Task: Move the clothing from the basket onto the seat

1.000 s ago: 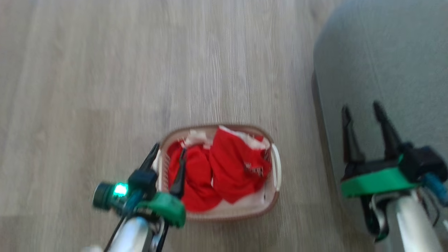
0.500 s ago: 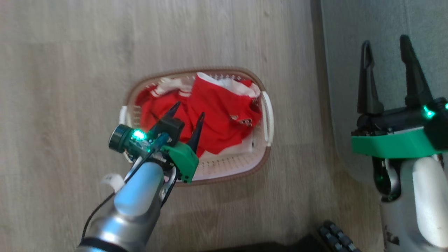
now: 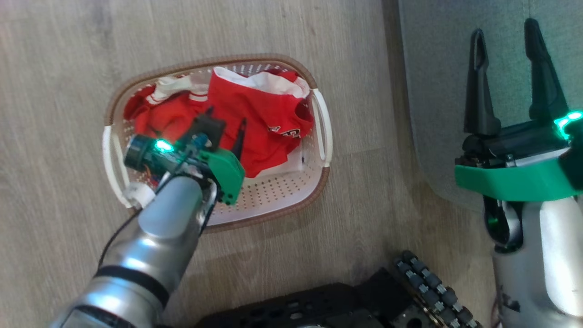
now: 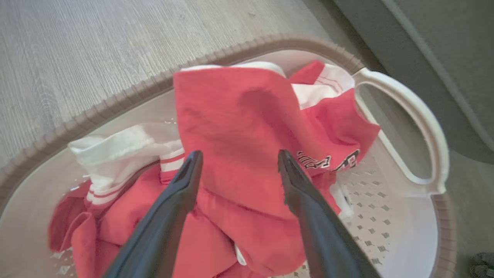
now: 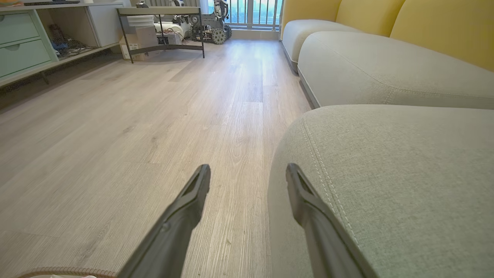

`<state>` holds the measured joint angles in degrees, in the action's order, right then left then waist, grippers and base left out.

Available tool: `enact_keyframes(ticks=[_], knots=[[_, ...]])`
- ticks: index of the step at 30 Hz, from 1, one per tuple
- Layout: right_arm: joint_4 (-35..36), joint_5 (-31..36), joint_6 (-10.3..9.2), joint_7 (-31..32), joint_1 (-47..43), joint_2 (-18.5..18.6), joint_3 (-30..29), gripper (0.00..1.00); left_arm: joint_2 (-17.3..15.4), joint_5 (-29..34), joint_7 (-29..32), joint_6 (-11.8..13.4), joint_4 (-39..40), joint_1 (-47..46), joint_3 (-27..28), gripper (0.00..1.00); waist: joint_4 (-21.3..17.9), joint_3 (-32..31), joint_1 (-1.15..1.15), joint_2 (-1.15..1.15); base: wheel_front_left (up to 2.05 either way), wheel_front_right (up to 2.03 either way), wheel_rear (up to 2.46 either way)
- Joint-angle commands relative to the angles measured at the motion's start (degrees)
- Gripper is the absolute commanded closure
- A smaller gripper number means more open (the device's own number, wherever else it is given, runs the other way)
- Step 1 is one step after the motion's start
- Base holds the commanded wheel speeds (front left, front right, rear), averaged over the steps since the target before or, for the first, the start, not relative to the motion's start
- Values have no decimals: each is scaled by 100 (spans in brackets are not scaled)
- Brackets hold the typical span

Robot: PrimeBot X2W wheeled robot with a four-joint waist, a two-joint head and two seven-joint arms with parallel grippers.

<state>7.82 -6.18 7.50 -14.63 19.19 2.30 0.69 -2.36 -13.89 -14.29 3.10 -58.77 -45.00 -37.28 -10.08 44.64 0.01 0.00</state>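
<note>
The clothing (image 3: pixel 259 109), red jerseys with white trim, lies crumpled in the white basket (image 3: pixel 319 182) on the wood floor. My left gripper (image 3: pixel 226 116) hangs over the pile, open. In the left wrist view its fingertips (image 4: pixel 197 158) straddle a raised red fold of the clothing (image 4: pixel 231 108) just above the fabric, inside the brown rim of the basket (image 4: pixel 115 102). The grey-green seat (image 3: pixel 437 91) stands to the right of the basket. My right gripper (image 3: pixel 503 27) is open and empty above the seat's edge. In the right wrist view the right gripper (image 5: pixel 247 168) points along the seat (image 5: pixel 386 173).
My dark wheeled base (image 3: pixel 410 282) shows at the bottom, close to the basket. Another grey cushion with yellow backrests (image 5: pixel 386 58) runs on beyond the seat. A pale green cabinet (image 5: pixel 23 42) and a metal-legged table (image 5: pixel 162 23) stand far across the floor.
The head camera has tipped downward, shifting the whole picture. My left gripper has dropped from the basket's left rim into the basket over the red pile. Both grippers stay open.
</note>
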Motion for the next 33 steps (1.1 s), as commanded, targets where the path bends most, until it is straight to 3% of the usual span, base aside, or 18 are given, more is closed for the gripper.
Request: enact_keyframes(ticks=[1, 9, 18, 19, 20, 21, 22, 33], knots=[[245, -52, -1, -37, -52, 57, 149, 0, -52, -97, -71, 105, -66, -91, 161, 0, -78, 103, -1, 0, 0, 0, 0], [278, -105, -1, -37, -67, 57, 213, 0, -52, -306, -71, 248, -398, -402, 400, 0, -146, 266, -1, 0, 0, 0, 0], [317, -125, -1, -37, -20, 57, 283, 0, -52, -698, -71, 62, -675, -585, 386, 0, -249, 400, -1, 0, 0, 0, 0], [319, -126, -1, -37, -21, 57, 278, 0, -52, -719, -71, 49, -642, -602, 349, 9, -250, 413, -1, 0, 0, 0, 0], [319, -127, -1, -37, -20, 57, 271, 0, -52, -743, -71, 31, -610, -607, 312, 55, -249, 422, -1, 0, 0, 0, 0], [318, -126, -1, -37, -18, 57, 264, 0, -52, -770, -71, 7, -572, -603, 272, 84, -244, 427, -1, 0, 0, 0, 0], [313, -125, -1, -37, -16, 57, 251, 0, -52, -786, -71, -8, -520, -597, 228, 100, -234, 427, -1, 0, 0, 0, 0], [110, -91, -1, -37, 39, 57, 165, 0, -52, -849, -71, 1, 588, -44, 51, 100, 177, -6, -1, 0, 0, 0, 0]])
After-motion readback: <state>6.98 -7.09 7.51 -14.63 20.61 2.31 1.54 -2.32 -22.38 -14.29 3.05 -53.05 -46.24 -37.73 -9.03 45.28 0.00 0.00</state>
